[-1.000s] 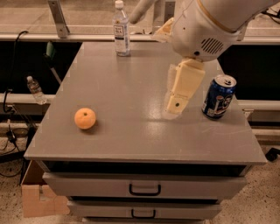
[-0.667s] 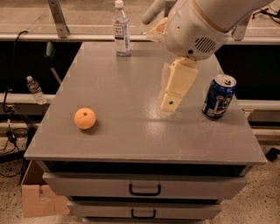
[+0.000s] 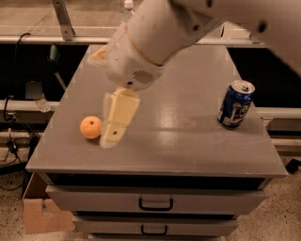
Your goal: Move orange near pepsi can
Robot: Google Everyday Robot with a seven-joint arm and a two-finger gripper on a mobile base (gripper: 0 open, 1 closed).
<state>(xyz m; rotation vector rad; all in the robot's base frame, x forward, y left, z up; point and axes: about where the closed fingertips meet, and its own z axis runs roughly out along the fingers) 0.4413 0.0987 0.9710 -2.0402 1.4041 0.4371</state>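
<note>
The orange point(image 3: 91, 127) sits on the grey tabletop point(image 3: 178, 141) near its left front. The pepsi can point(image 3: 236, 104), dark blue with a silver top, stands upright at the right side of the table. My gripper point(image 3: 115, 127) hangs from the large white arm, just right of the orange and well above it, clear of the table. It holds nothing that I can see. The can is far to the right of both.
A clear plastic water bottle point(image 3: 128, 6) stands at the table's back edge, mostly hidden behind my arm. The table is a drawer cabinet with two handles point(image 3: 155, 204) at the front. A cardboard box point(image 3: 42, 214) lies on the floor at left.
My gripper has swung left from beside the pepsi can to near the orange. The view has not shifted. Orange and can have not moved.
</note>
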